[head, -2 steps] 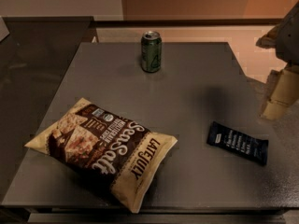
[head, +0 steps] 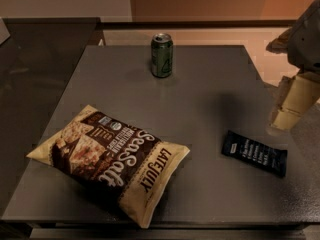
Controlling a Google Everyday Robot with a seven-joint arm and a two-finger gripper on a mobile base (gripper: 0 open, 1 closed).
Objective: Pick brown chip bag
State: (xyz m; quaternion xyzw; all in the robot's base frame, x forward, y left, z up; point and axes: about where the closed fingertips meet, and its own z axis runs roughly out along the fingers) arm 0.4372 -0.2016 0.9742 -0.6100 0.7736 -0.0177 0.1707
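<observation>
Open tabletop (head: pixel 200 114) runs from the right-edge claw (head: pixel 286 115) to the brown chip bag (head: pixel 110 159), past a dark wrapper (head: pixel 254 153).

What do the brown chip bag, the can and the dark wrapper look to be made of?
The brown chip bag: likely thin plastic film, printed, puffy and creased. The can: probably metal, green, with a bright rim on top. The dark wrapper: seemingly foil or plastic film, flat. The gripper hangs at the right edge, off the bag.
</observation>
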